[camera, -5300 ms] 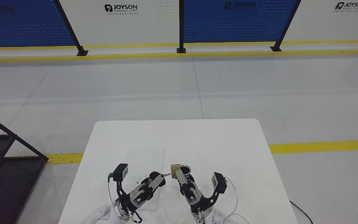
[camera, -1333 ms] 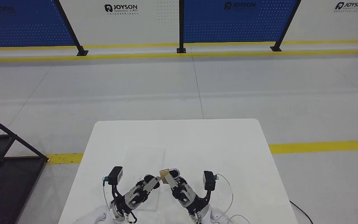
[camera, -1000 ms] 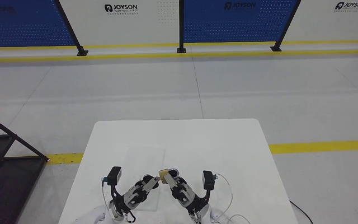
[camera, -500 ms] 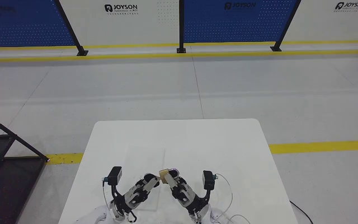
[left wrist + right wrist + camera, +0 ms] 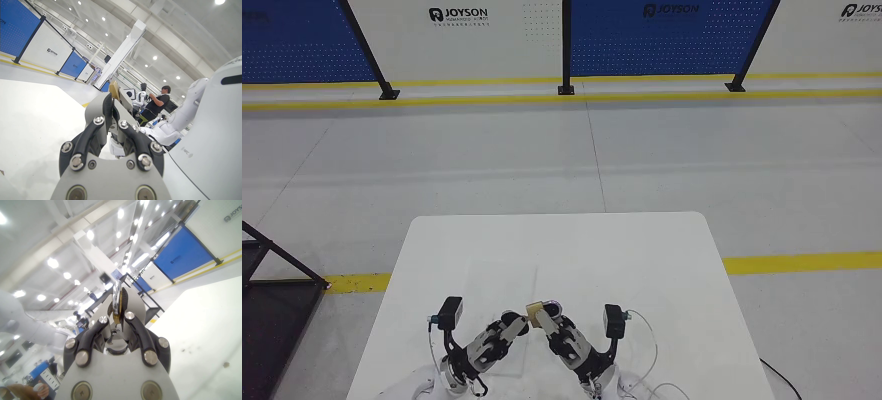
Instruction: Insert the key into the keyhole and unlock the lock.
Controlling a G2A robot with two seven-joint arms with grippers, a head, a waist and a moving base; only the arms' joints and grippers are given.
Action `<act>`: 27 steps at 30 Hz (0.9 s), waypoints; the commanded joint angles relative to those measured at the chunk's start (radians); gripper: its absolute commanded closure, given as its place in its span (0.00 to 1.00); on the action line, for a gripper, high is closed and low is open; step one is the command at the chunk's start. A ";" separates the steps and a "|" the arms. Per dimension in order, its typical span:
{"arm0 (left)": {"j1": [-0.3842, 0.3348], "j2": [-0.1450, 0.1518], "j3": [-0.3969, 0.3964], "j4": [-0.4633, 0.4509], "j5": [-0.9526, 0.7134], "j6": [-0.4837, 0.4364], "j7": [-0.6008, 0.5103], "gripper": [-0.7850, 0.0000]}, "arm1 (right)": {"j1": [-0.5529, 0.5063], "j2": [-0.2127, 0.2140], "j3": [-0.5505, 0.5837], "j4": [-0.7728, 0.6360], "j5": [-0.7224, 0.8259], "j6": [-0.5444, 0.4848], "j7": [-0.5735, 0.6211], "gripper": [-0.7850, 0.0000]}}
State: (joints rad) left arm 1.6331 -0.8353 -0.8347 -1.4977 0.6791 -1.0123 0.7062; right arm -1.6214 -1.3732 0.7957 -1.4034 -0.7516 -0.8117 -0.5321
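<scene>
Between left jaws, key hidden; right jaws clamp lock [image 5: 115, 298].

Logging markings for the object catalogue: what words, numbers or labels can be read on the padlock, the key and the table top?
Padlock: seen edge-on, held in the right gripper; no text readable.
Key: almost hidden between the fingers of the left gripper; no text readable.
Table: plain white top, no text.
</scene>
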 commanded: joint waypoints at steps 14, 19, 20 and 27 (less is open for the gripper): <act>0.050 -0.025 -0.066 -0.029 0.251 0.211 0.100 1.00 | 0.001 -0.002 0.001 0.000 0.017 0.006 0.031 1.00; 0.069 -0.035 -0.070 -0.034 0.344 0.310 0.174 1.00 | 0.000 -0.002 0.003 -0.001 0.022 0.007 0.034 1.00; 0.072 -0.038 -0.070 -0.032 0.362 0.326 0.188 1.00 | -0.001 -0.002 0.003 -0.001 0.023 0.007 0.036 1.00; 0.086 -0.050 -0.081 -0.028 0.429 0.453 0.239 1.00 | -0.003 -0.003 0.006 -0.002 0.023 0.010 0.039 1.00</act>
State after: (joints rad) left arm 1.7165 -0.8833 -0.9133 -1.5254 1.0954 -0.5898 0.9372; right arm -1.6236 -1.3759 0.8010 -1.4059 -0.7294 -0.8026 -0.4942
